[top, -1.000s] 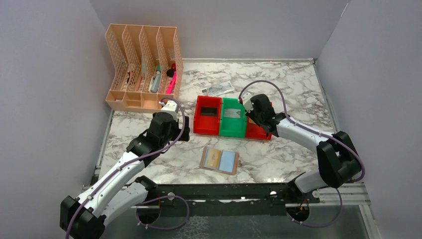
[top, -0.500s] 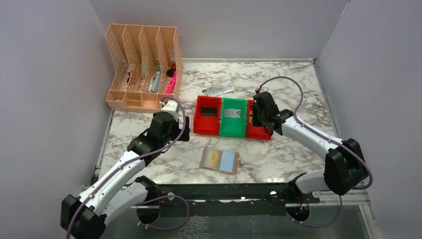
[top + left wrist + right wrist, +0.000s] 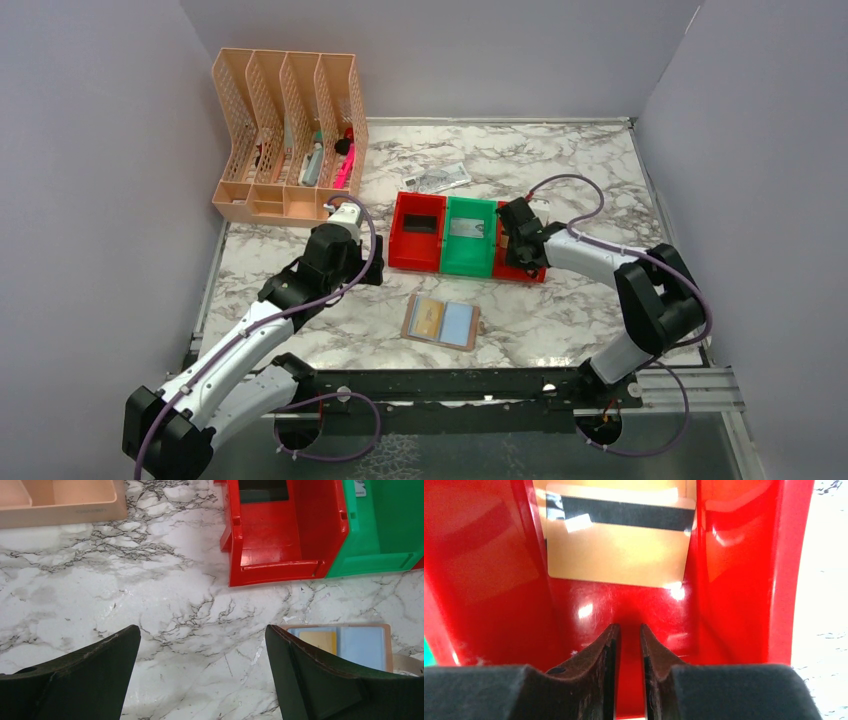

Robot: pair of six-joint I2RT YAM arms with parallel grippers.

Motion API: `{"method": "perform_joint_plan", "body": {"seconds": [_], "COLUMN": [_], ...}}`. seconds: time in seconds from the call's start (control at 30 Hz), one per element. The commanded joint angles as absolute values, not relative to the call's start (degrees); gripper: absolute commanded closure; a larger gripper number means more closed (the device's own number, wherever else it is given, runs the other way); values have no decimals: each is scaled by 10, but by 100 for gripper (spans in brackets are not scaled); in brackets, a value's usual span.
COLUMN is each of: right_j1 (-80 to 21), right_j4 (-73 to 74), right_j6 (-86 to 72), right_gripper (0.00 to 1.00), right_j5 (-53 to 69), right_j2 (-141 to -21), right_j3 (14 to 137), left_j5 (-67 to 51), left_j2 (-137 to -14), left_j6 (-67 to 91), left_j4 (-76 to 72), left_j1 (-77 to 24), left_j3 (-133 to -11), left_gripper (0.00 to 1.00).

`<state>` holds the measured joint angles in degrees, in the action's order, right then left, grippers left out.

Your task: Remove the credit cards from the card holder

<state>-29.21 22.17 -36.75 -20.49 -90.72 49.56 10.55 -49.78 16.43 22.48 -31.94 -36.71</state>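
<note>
White-grey marbled table (image 3: pixel 560 320), lilac walls, no readable writing, left claw (image 3: pixel 200 675) spread, right claw (image 3: pixel 628 672) nearly pressed together, empty.

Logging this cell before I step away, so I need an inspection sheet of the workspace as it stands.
Surface: marble-pattern table, no spills seen.
Job's things: card holder lies open near the front, a gold card in its left panel; a gold card with black stripe lies in the right red bin; the left red bin and green bin each hold a card.
Clutter: crumpled note; peach organizer with pens.
Claws: left claw open over bare table; right claw nearly shut, empty, inside the right red bin.
Cables: purple, looped along both arms.
Surroundings: plain grey walls.
</note>
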Motion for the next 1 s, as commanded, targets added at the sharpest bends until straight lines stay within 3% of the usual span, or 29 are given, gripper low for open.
{"method": "perform_joint_plan", "body": {"seconds": [0.0, 0.4, 0.67, 0.97], "right_j1": [-287, -284, -281, -279], "right_j4": [211, 155, 69, 72], "right_j6": [-393, -388, -330, -322], "right_gripper": [75, 73, 71, 71], "right_j5": [-252, -324, -310, -314], "right_j2": [-938, -983, -1003, -990], "right_j3": [516, 508, 492, 487], "left_j5": [95, 91, 92, 94], "left_j2": [-497, -506, -507, -509], "left_j6": [158, 159, 159, 161], "left_j4": [223, 223, 223, 223], "left_j1": [-316, -316, -316, -316], "left_j3": [-380, -381, -381, -381], "left_gripper": [1, 1, 1, 1]}}
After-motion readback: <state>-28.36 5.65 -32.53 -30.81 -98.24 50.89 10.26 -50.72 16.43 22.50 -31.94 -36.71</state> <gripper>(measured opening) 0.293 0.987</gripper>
